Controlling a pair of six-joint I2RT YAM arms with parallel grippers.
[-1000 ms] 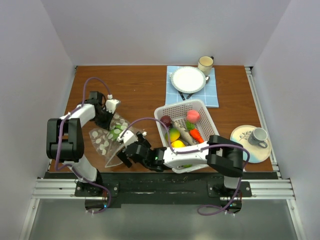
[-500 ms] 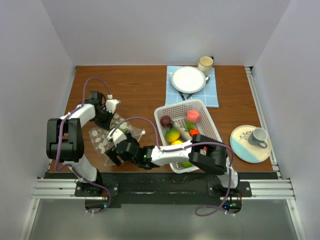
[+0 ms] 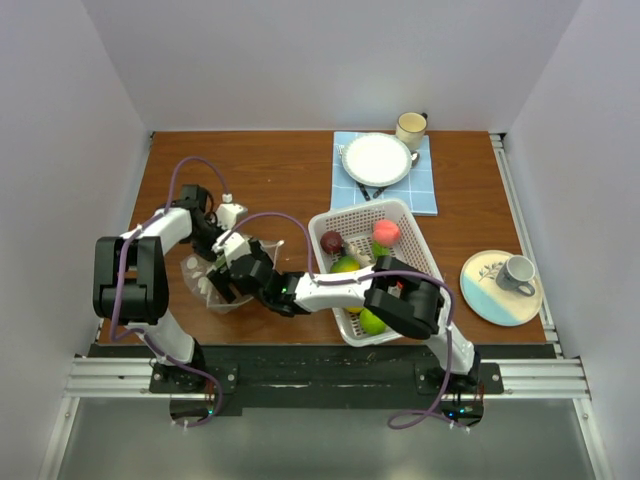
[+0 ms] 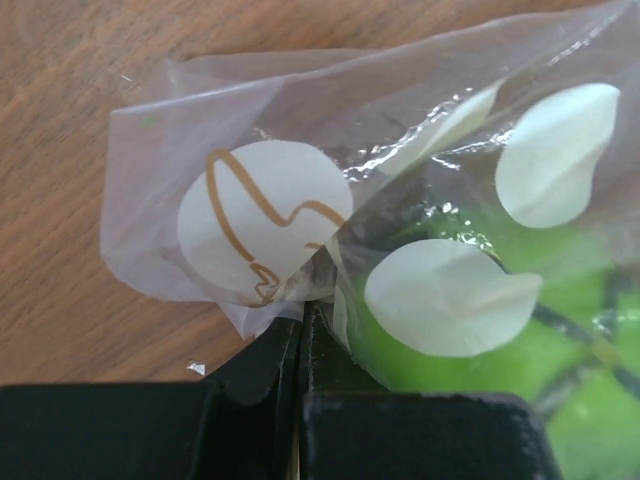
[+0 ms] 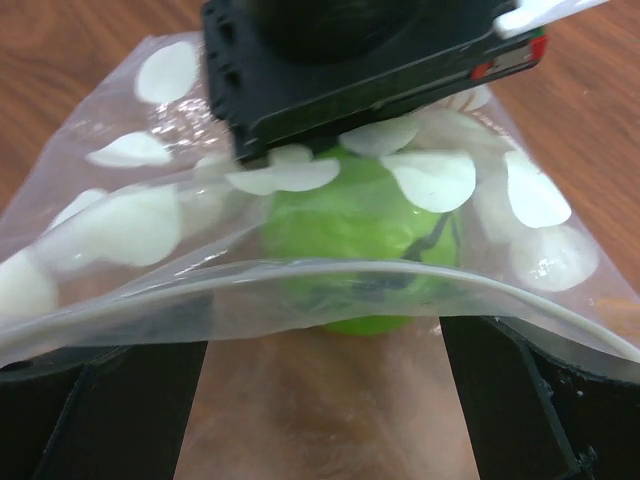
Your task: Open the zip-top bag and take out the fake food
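The zip-top bag (image 3: 200, 280) lies just left of the basket (image 3: 362, 207) in your overhead view. Left wrist: the left gripper (image 4: 300, 335) is clamped on its thin, probably slippery corner. Right wrist: the right gripper (image 5: 320, 400) gapes wide at the floppy mouth; you'd best grip the light green toy watermelon inside.

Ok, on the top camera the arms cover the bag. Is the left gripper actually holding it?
Observer: Yes. The left wrist view shows the left gripper shut on a corner of the zip-top bag.
Operator: Anything inside?
Observer: A green toy watermelon, visible through the plastic on the right wrist view.
Operator: And the right gripper?
Observer: The right gripper is open at the bag's zip edge, one finger on each side, with the toy watermelon ahead between them and not touched.
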